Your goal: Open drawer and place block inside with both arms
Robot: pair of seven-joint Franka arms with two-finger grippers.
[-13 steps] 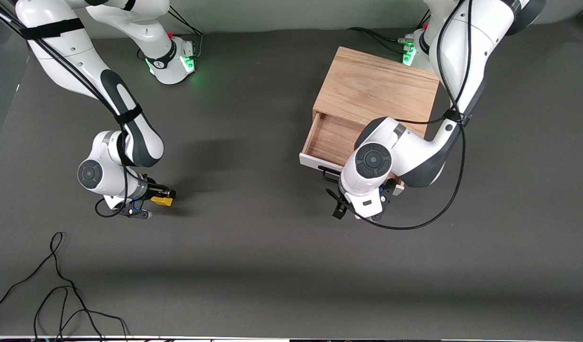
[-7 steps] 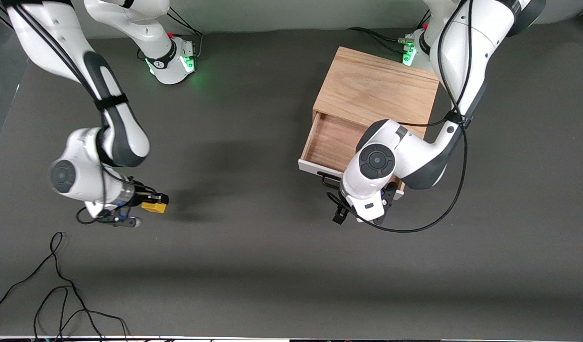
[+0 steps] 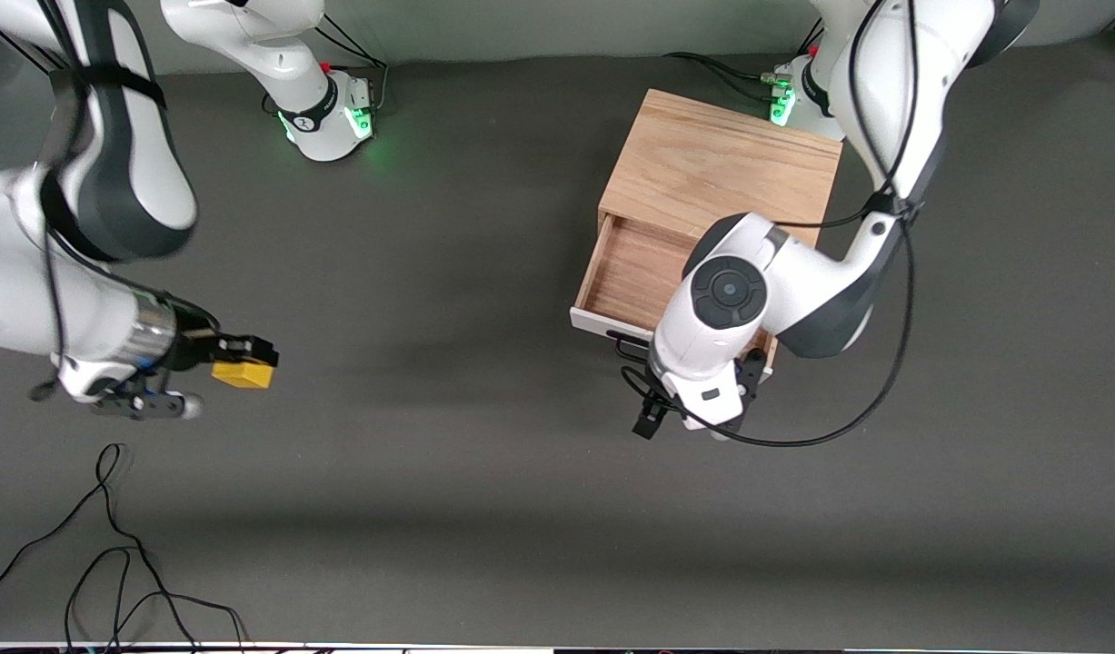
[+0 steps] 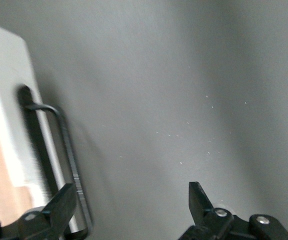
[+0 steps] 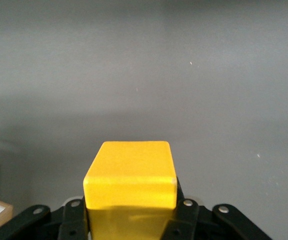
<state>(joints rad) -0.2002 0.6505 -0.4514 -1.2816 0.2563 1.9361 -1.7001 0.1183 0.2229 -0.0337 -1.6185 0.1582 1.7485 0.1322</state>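
1. I take the wooden box (image 3: pixel 721 168) as my landmark; it sits on the dark table (image 3: pixel 484 509) at the left arm's end, its drawer (image 3: pixel 632 269) pulled out toward the front camera.
2. Nearest the camera, loose black cables (image 3: pixel 103 554) lie on the table at the right arm's end, well apart from the box.
3. My left gripper (image 3: pixel 689 420) hangs in front of the drawer, over the table just past the white front panel (image 4: pixel 6 95). In the left wrist view its fingers (image 4: pixel 61 205) stand wide apart with nothing between them; one fingertip is just beside the black bar handle (image 4: pixel 66 150), and I cannot tell whether it touches.
4. My right gripper (image 3: pixel 253 356) is up in the air over bare table at the right arm's end, well apart from the box. Its jaws are clamped on the yellow block (image 3: pixel 243 373).
5. In the right wrist view the block (image 5: pixel 130 174) sits squarely between the two fingers and pokes out past their tips, top face level.
6. The drawer's light-wood floor shows toward the right arm's end; the left arm's wrist (image 3: pixel 728 291) covers the remainder. No block lies in the part I can see.
7. Farthest back, the green-lit bases (image 3: pixel 334 113) stand along the table's edge, the left arm's (image 3: pixel 782 100) right beside the box.
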